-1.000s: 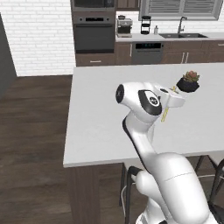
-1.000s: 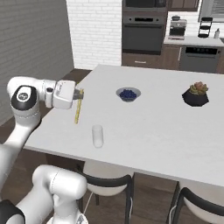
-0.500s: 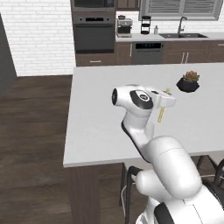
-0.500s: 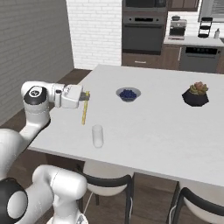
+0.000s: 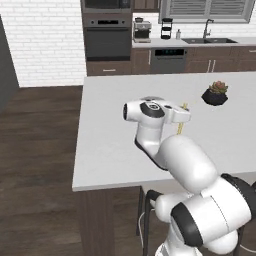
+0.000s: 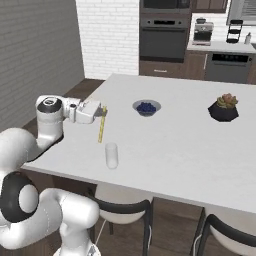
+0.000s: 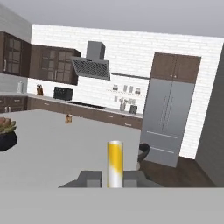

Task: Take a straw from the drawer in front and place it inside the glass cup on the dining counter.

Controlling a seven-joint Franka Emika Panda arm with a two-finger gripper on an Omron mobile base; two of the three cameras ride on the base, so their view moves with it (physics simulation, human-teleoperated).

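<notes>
Yellow-green straw (image 6: pixel 101 126) hangs upright.

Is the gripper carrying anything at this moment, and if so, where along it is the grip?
Yes. The gripper is shut on the straw, gripping it near its upper end, so most of its length hangs below, above the dining counter.

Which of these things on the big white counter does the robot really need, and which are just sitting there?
Needed:
- the straw, held in the shut gripper
- the glass cup
- the dining counter

Just sitting there:
- the bowl of blueberries
- the potted plant
</notes>
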